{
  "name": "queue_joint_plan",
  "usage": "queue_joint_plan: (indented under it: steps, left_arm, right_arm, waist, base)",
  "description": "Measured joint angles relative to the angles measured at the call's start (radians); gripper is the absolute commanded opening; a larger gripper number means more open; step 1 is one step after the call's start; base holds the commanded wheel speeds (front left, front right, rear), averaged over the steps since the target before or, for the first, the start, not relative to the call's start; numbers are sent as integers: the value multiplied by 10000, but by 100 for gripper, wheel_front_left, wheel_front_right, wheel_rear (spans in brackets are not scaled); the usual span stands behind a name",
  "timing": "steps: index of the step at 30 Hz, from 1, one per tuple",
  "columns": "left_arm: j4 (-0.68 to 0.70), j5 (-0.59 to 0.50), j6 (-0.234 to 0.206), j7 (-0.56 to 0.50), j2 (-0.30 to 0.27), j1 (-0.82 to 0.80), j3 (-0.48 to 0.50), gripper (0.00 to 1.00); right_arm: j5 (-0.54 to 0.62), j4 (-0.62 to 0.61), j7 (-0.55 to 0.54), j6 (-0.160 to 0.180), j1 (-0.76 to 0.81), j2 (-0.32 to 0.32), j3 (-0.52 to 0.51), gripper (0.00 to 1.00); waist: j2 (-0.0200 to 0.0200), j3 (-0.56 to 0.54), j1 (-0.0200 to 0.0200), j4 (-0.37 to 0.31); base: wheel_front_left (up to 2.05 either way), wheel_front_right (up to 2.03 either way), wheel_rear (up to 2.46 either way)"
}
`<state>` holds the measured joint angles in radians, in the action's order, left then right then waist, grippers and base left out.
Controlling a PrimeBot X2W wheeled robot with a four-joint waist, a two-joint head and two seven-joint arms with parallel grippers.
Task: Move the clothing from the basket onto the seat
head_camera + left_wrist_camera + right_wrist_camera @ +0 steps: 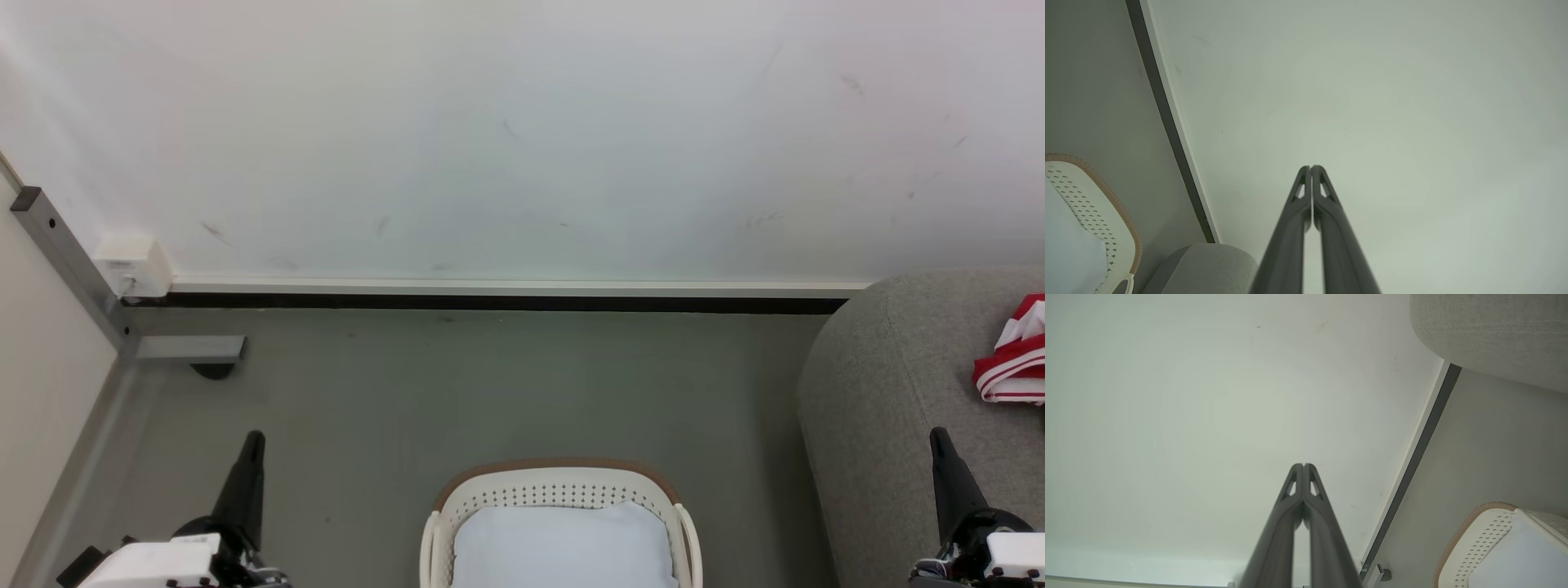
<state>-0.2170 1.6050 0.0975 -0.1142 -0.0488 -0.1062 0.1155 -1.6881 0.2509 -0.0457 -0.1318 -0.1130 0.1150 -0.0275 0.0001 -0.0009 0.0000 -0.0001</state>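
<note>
The white basket (563, 486) with its brown rim sits on the floor at bottom centre, holding a flat white sheet. Its rim also shows in the left wrist view (1106, 192) and the right wrist view (1457, 539). At the right stands the grey seat (890, 367), with red-and-white striped clothing (1016, 363) lying on top at the frame's edge. My left gripper (253, 441) is shut and empty, left of the basket, pointing at the wall (1310, 167). In front of the seat my right gripper (939, 437) is shut and empty too (1303, 465).
A white wall with a dark baseboard (490, 300) runs behind the grey floor. At the far left, a grey metal frame leg (188, 349) and a small white box (131, 265) sit by the corner.
</note>
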Motion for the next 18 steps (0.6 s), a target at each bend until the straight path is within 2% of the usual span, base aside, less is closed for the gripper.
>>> queue_joint_plan:
  steps: [18]
  left_arm:
    - [0,2,0,0,0,0,0,0]
  right_arm:
    - [-23,-10,29,0,0,27,40,0]
  waist:
    - [0,0,0,0]
  base:
    - [0,0,0]
